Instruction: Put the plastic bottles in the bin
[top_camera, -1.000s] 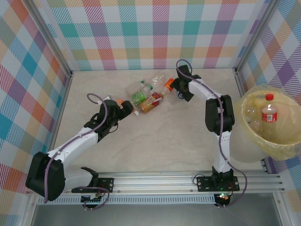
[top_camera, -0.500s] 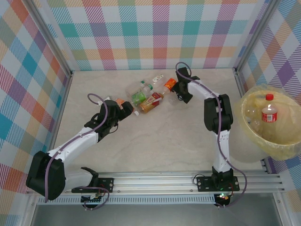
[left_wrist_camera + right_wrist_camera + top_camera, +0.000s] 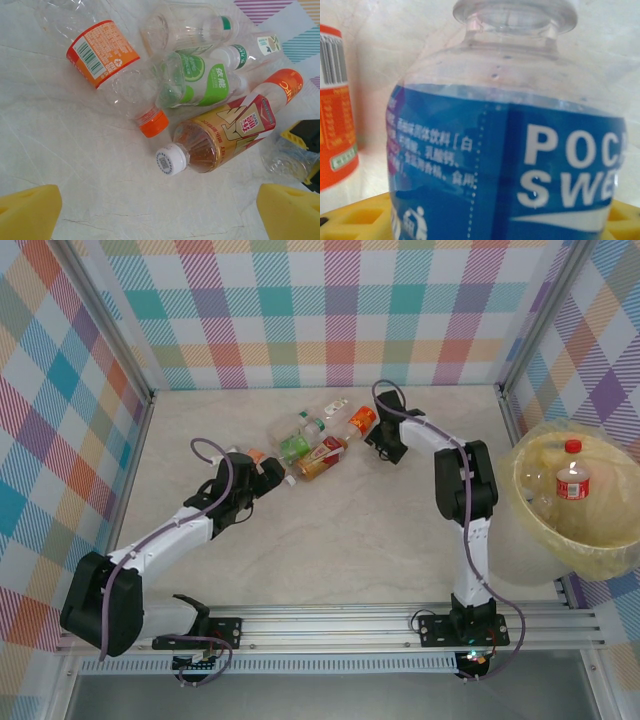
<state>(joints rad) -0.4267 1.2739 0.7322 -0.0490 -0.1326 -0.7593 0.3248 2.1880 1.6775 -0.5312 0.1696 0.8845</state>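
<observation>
Yellow foam pads [image 3: 30, 212] of the left gripper [image 3: 160, 214] are standing wide apart with nothing between them, hanging above the marble-patterned table [image 3: 330, 530] well to the left of the bin [image 3: 535, 540], just short of a heap of plastic bottles [image 3: 315, 440] lying on their sides. On the bin's side of that heap, the right gripper [image 3: 383, 445] is reaching around a blue-labelled Pocari Sweat bottle [image 3: 510, 160], a pad showing on either side, though I cannot tell whether it is squeezing. Inside the bin a red-capped, red-labelled bottle [image 3: 572, 478] is resting.
</observation>
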